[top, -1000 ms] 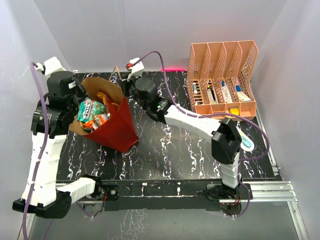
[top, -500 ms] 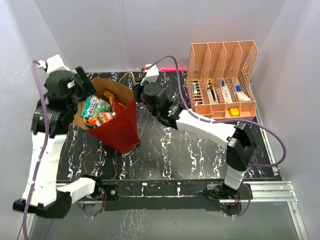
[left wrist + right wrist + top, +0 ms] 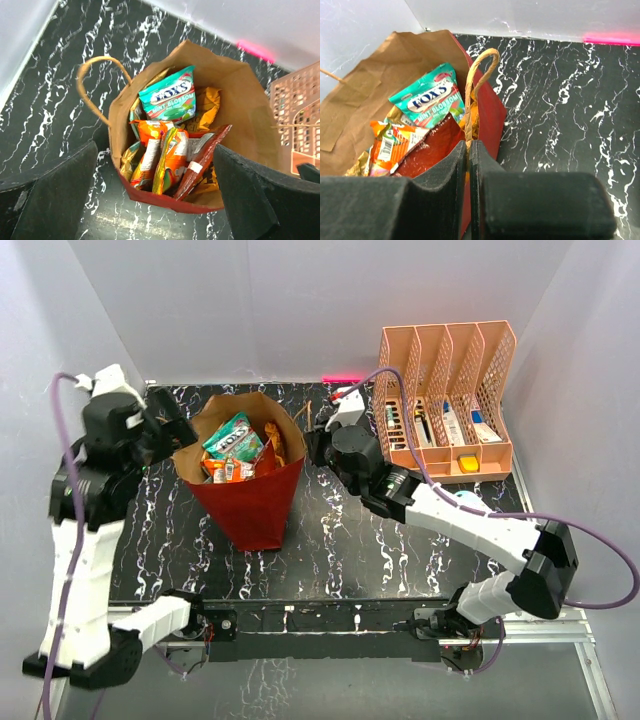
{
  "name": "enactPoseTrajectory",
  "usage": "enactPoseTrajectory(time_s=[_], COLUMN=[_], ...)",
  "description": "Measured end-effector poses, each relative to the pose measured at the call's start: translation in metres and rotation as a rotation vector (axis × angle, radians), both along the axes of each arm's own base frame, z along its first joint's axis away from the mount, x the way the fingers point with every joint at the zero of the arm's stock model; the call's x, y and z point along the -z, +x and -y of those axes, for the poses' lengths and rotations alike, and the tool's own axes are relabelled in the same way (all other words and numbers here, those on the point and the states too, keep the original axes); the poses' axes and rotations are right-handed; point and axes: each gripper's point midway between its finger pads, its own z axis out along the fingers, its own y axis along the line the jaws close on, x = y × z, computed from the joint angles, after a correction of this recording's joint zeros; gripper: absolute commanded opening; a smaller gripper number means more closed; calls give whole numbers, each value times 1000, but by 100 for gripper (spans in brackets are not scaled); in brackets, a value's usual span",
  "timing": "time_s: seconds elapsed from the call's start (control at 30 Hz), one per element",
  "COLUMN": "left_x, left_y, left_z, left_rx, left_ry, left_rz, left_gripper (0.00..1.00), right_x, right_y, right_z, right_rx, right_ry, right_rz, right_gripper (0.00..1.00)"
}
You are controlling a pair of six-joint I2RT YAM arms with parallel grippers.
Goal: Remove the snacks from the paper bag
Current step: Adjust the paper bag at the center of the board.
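**Several packets, none out yet**

All the snacks [image 3: 167, 150] sit inside the paper bag [image 3: 250, 505], which stands upright on the black marbled table [image 3: 350, 550] with its mouth wide open. On top lies a teal Fox's Mint Blossom packet [image 3: 167, 95]. Below it are orange packets [image 3: 160, 160] and a dark red packet [image 3: 205, 155], all overlapping and on edge.

The right gripper [image 3: 469, 146] is clenched on the bag's right twisted handle [image 3: 479, 75]. The left gripper [image 3: 172, 423] hangs over the bag's left side with its jaws spread wide and nothing in them.

The likely trouble is the reach in. A spread finger could catch the kraft wall or the near handle and crumple or tip the bag, since only one handle is held. A hard pull against that pinch might tear the paper. The glossy packets are crowded, so a grab may take two or let one slip back.
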Motion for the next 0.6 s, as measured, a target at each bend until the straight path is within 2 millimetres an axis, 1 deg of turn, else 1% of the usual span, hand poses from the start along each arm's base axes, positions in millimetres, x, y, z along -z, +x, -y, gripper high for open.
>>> enactPoseTrajectory(time_s=[0.07, 0.17, 0.2, 0.23, 0.3, 0.37, 0.47, 0.53, 0.57, 0.6], left_x=[19, 44, 52, 58, 70, 74, 68, 64, 63, 63], left_y=[16, 42, 48, 49, 46, 37, 24, 19, 18, 18], left_z=[5, 14, 16, 16, 12, 4, -11, -18, -21, -24], left_rx=[6, 16, 15, 11, -16, -64, -125, -149, -161, -171], left_ry=[13, 11, 5, 3, 3, 11, 37, 54, 65, 73], left_rz=[-77, -166, -184, -198, -230, -240, -211, -196, -196, -201], left_gripper=[98, 98, 96, 96, 96, 98, 98, 97, 95, 90], right_x=[3, 4, 4, 4, 3, 1, 2, 2, 3, 4], right_y=[-5, -12, -13, -15, -18, -20, -23, -24, -25, -25], right_z=[5, 8, 9, 10, 14, 16, 19, 21, 22, 23], right_rx=[-6, -28, -33, -36, -42, -48, -56, -58, -59, -59], right_ry=[-9, -11, -13, -14, -21, -26, -36, -42, -47, -53], right_rz=[-10, -12, -11, -11, -6, 1, 3, 7, 9, 10], right_gripper=[8, 8, 8, 8, 8, 8, 8, 8, 8, 8])
